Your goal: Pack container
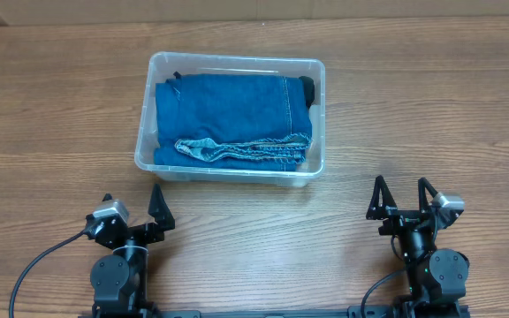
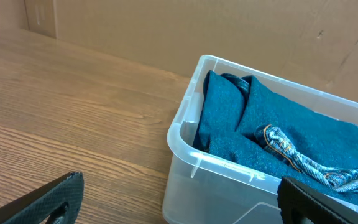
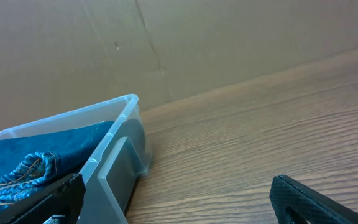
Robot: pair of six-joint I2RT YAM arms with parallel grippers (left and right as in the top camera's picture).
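1. Both claws sit at the near edge of the worktop [image 1: 60, 115], the left claw [image 1: 132, 201] at the near left and the right claw [image 1: 401, 190] at the near right. Each has its fingers spread wide and grips nothing.
2. The container [image 1: 318, 115] stands upright farther back, a little left of centre, with its long sides running left to right. It is close to the left claw and well apart from the right one.
3. Folded blue denim [image 1: 228, 110] fills it (jeans, going by the stitched seams). A rumpled, seamed edge lies along the near side.
4. A dark item [image 1: 307, 86] shows in the far right corner, too hidden to name.
5. From the left wrist the tub's near left corner shows; from the right wrist, its far right corner.
6. Brown cardboard [image 2: 166, 31] stands behind the worktop's far edge.
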